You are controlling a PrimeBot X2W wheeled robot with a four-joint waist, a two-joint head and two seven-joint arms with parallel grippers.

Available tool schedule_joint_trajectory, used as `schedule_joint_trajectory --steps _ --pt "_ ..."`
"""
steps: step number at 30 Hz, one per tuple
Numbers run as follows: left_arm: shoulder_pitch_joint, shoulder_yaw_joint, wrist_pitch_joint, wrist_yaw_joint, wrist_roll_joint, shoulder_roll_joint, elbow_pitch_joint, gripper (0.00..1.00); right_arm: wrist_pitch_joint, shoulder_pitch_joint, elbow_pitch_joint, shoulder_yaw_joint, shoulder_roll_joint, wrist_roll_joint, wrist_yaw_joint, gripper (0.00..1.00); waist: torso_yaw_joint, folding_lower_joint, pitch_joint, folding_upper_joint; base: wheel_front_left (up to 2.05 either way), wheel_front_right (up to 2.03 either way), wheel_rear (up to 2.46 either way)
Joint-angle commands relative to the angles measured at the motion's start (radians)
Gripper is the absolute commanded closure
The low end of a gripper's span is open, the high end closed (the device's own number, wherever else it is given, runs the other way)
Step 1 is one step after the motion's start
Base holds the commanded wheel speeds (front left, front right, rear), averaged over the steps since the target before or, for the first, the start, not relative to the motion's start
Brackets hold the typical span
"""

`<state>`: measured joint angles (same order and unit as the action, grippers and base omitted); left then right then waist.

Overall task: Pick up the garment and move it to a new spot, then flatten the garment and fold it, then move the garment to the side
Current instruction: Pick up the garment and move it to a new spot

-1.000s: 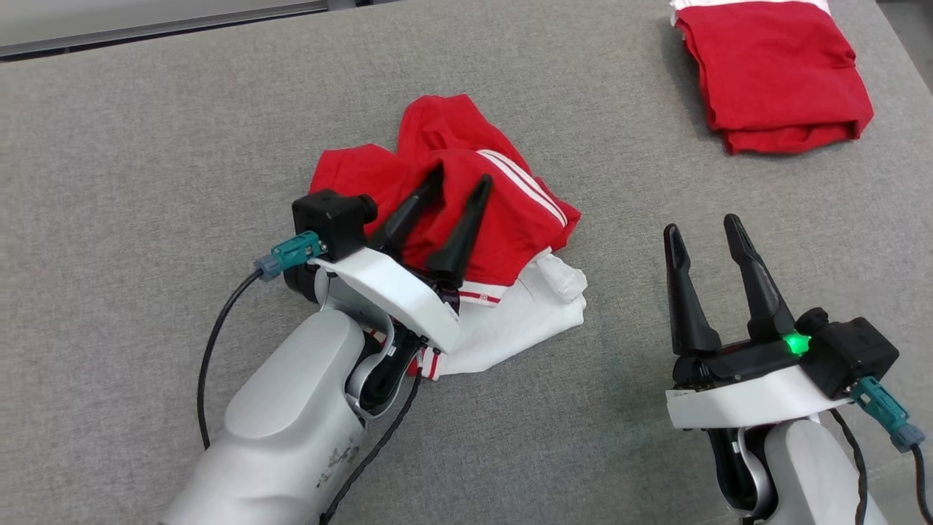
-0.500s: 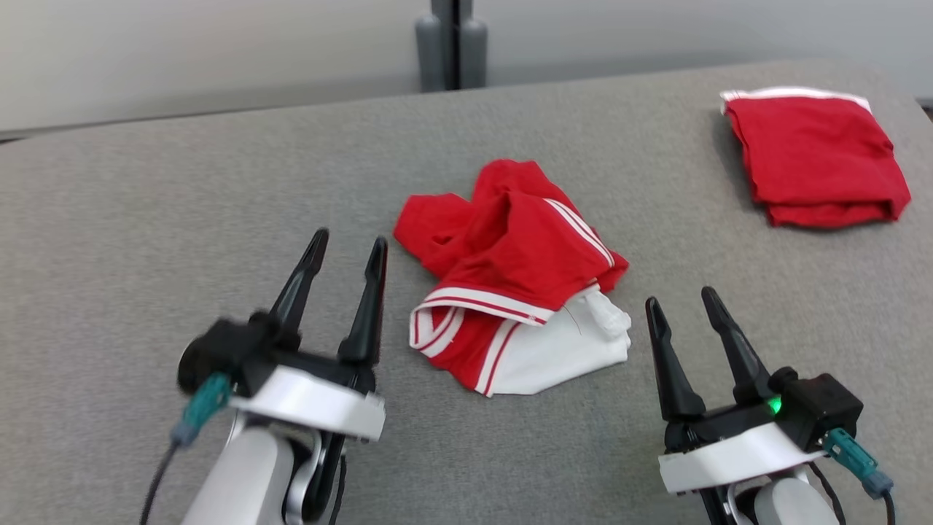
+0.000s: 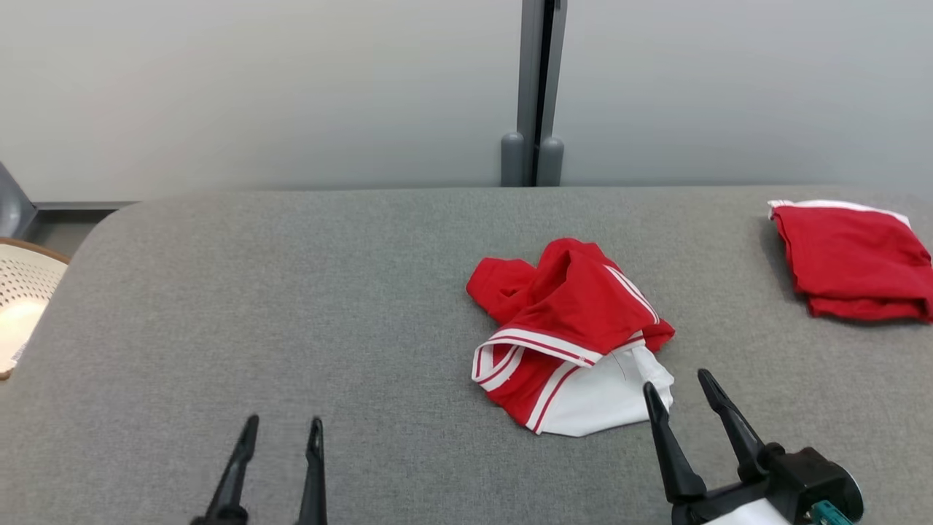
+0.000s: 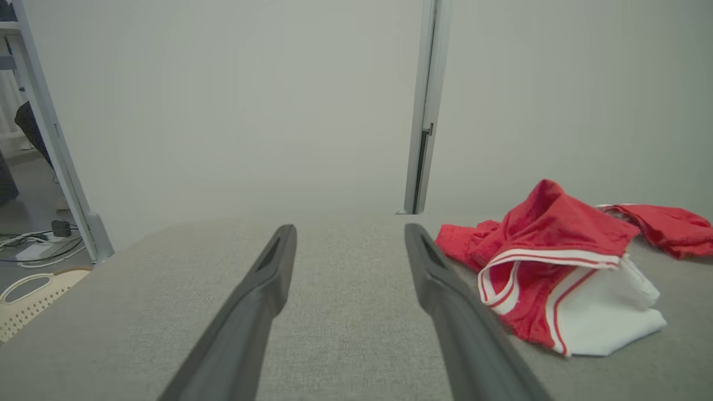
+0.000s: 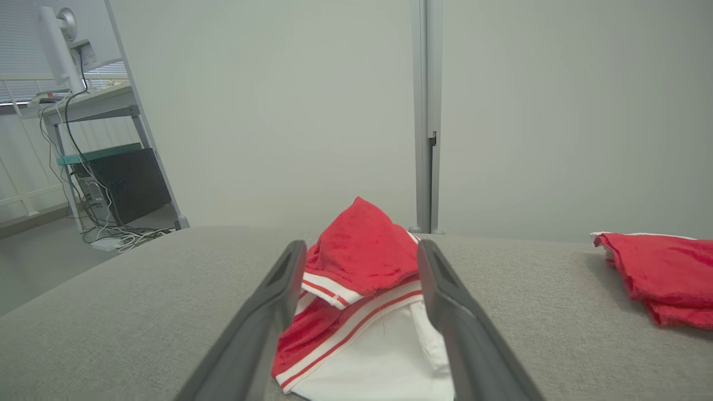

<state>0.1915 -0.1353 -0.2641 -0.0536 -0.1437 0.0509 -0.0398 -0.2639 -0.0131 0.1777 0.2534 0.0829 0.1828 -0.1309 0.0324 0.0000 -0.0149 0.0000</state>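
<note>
Right tool [image 3: 676, 380] stands wide and empty, tips just short of the crumpled red-and-white garment [image 3: 568, 328] lying straight ahead of it on the grey surface [image 3: 291, 292]; left tool [image 3: 283, 421], equally wide, sits well off to the garment's left. Bunched folds hide the garment's outline and long axis

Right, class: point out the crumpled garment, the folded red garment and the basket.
crumpled garment [image 3: 576, 306], head view, red upper fold.
folded red garment [image 3: 853, 262], head view, top face.
basket [image 3: 25, 281], head view, perforated wall.
</note>
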Motion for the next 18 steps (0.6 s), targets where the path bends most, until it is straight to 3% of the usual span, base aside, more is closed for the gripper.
schedule_joint_trajectory --steps 1,8,18 --pt "0.024 0.0 0.0 -0.014 0.054 0.001 0.016 0.0 -0.001 -0.024 0.002 -0.009 0.002 -0.015 0.0 0.0 0.014 0.0 -0.03 0.0 0.0 0.0 0.0" --pt "0.063 0.002 0.0 -0.056 0.027 0.001 0.04 0.0 -0.001 -0.059 0.006 -0.043 -0.014 -0.034 0.0 0.0 0.01 0.0 -0.062 0.0 0.0 0.0 0.0" --pt "0.055 0.001 0.0 -0.052 0.008 0.001 0.064 0.0 -0.001 -0.061 0.009 -0.049 -0.026 -0.019 0.0 0.0 0.007 0.0 -0.08 0.0 0.0 0.0 0.0"
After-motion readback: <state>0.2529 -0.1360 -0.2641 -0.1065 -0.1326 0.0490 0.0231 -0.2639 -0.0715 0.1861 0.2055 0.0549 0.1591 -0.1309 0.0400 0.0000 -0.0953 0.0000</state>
